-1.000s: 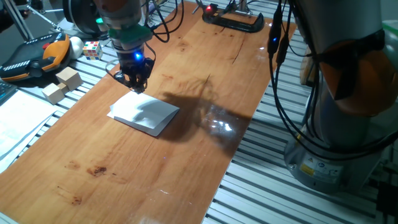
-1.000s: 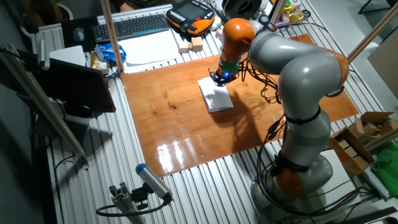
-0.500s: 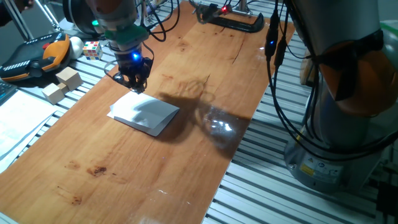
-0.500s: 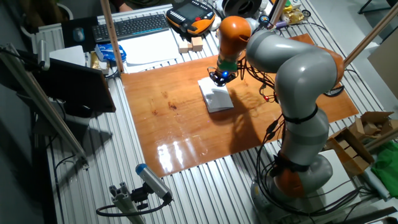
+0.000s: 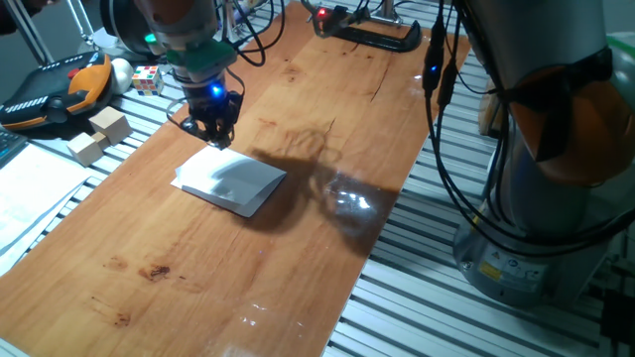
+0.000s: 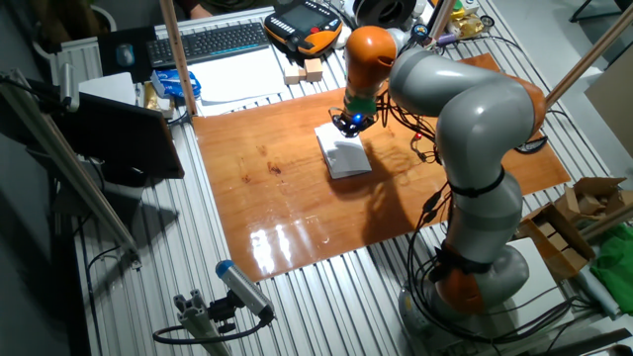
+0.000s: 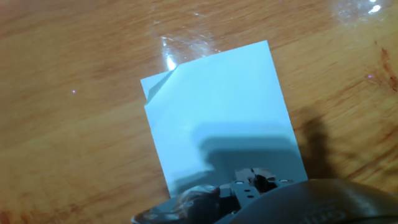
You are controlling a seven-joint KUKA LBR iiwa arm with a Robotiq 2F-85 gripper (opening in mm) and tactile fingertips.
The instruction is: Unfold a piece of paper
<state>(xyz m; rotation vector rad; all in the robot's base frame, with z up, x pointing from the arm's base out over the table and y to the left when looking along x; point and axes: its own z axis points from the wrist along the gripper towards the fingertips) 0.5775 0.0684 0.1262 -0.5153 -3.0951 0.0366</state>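
Note:
The piece of paper (image 5: 230,180) is a plain white sheet lying folded on the wooden board (image 5: 298,89). It also shows in the other fixed view (image 6: 344,156) and fills the middle of the hand view (image 7: 217,118), where one far corner is slightly curled up. My gripper (image 5: 211,134) hangs low over the paper's far edge, towards the blocks, and also shows in the other fixed view (image 6: 346,125). In the hand view only its dark underside (image 7: 249,186) shows at the bottom. The fingers are shut, but I cannot tell whether they touch the paper.
Two wooden blocks (image 5: 99,134), a colour cube (image 5: 147,78) and an orange-black pendant (image 5: 60,89) lie off the board's left side. Printed sheets (image 5: 30,193) lie at the far left. A black clamp (image 5: 372,35) sits at the board's far end. Arm cables (image 5: 446,119) hang at the right.
The gripper has stayed over the paper's far edge. The paper has not moved.

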